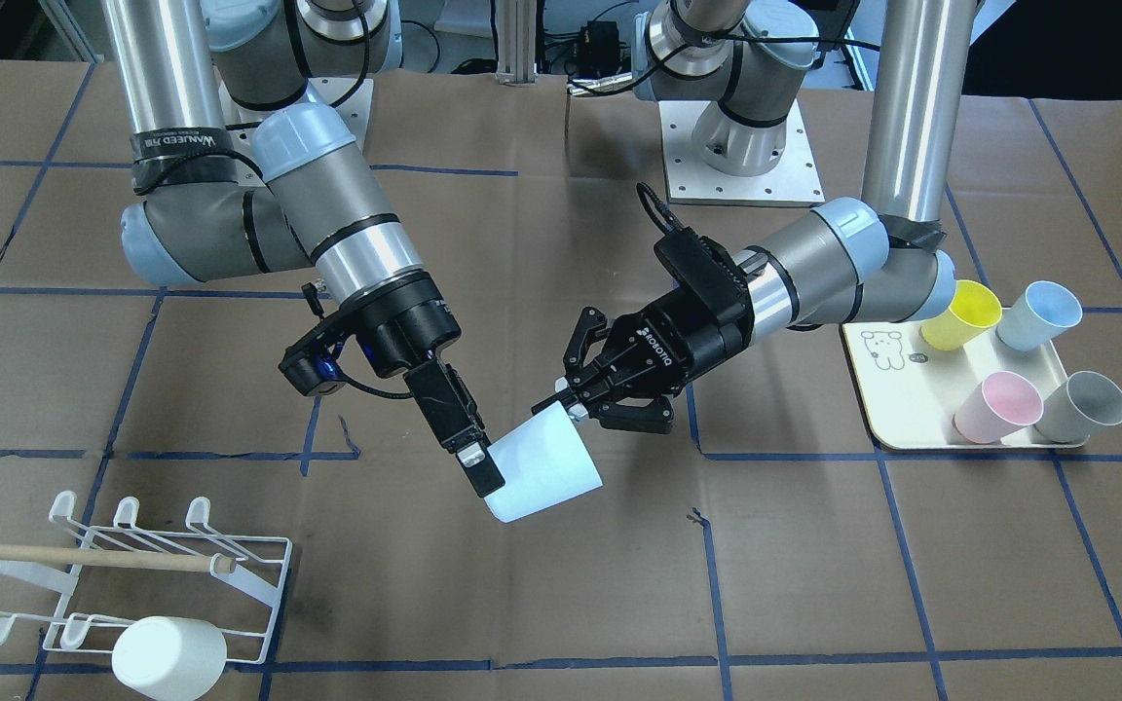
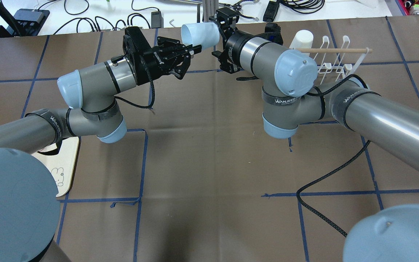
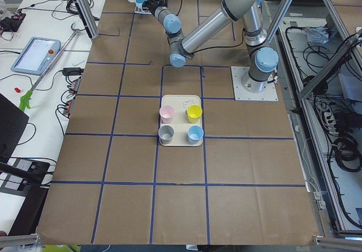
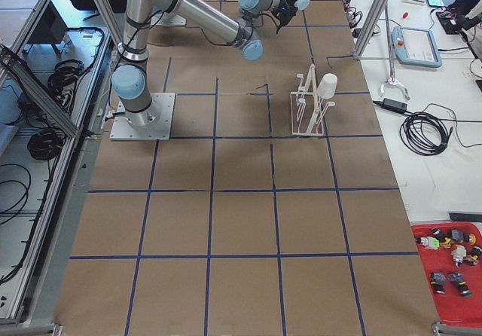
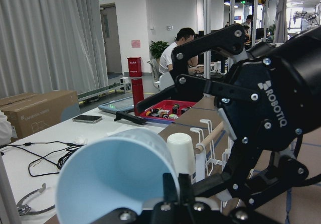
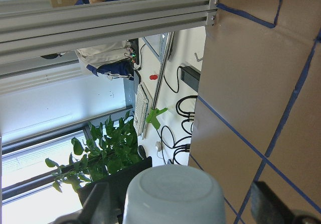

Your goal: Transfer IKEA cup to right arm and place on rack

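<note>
1. Centre of the front-facing view: the pale blue cup (image 1: 546, 467) hangs above the bench (image 1: 814, 584), tipped on its side between the two arms.
2. The left pincer (image 1: 569, 407) comes in from the right of that frame, its fingers pressed together on the rim of the cup's open mouth. The left wrist view looks straight into that mouth.
3. The right pincer (image 1: 495, 477) reaches down from the upper left and is spread around the cup's base end. In the right wrist view both fingers stand clear of the cup's sides with a gap showing.
4. Lower left of the frame, well apart from the held cup: the rack (image 1: 230, 574), with a wooden dowel (image 1: 84, 557) across it. A white cup (image 1: 169, 659) is upended on its prongs at the bottom edge.
5. Far right: a cream tray (image 1: 897, 409) carries a yellow cup (image 1: 962, 313), a blue cup (image 1: 1038, 314), a pink cup (image 1: 997, 406) and a grey cup (image 1: 1082, 406).
</note>
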Robot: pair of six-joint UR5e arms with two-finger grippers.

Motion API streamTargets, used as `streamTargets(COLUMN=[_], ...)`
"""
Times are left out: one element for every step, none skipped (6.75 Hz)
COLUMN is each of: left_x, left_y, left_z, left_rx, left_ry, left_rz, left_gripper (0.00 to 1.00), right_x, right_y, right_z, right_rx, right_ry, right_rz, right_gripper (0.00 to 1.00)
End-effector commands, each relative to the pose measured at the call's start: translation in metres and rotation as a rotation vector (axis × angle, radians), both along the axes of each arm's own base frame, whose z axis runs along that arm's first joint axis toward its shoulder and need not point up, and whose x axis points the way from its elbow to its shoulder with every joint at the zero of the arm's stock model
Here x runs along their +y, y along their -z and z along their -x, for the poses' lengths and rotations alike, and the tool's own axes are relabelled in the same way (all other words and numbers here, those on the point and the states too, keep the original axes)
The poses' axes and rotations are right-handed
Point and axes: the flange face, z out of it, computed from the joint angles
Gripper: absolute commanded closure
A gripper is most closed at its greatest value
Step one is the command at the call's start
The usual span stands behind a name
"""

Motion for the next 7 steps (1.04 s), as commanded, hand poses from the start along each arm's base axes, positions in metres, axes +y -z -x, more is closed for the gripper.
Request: streamTargets(left_x=[0.0, 0.0, 0.0, 0.0, 0.0, 0.0, 0.0], left_y=[0.0, 0.0, -0.001, -0.001, -0.001, -0.001, -0.001], left_z=[0.0, 0.0, 0.0, 0.0, 0.0, 0.0, 0.0], left_rx=[0.001, 0.001, 0.0, 0.0, 0.0, 0.001, 0.002], left_ry=[0.001, 0.001, 0.001, 0.001, 0.001, 0.003, 0.003], left_rz=[0.0, -0.001, 0.001, 0.002, 0.003, 0.002, 0.002], left_gripper=[0.96, 0.96, 0.96, 0.95, 0.95, 0.94, 0.94], right_x=[-0.009, -0.009, -0.01, -0.01, -0.01, -0.008, -0.007], right_y=[0.003, 0.001, 0.0, -0.001, 0.001, 0.002, 0.002], right_z=[-0.007, -0.007, -0.008, -0.009, -0.01, -0.016, -0.018], right_rx=[-0.006, -0.007, -0.009, -0.009, -0.007, -0.013, -0.018], right_ry=[-0.005, -0.005, -0.006, -0.006, -0.009, -0.014, -0.015], right_rz=[0.001, 0.004, 0.007, 0.009, -0.003, -0.009, -0.013], right_gripper=[0.01, 0.01, 0.01, 0.01, 0.01, 0.01, 0.01])
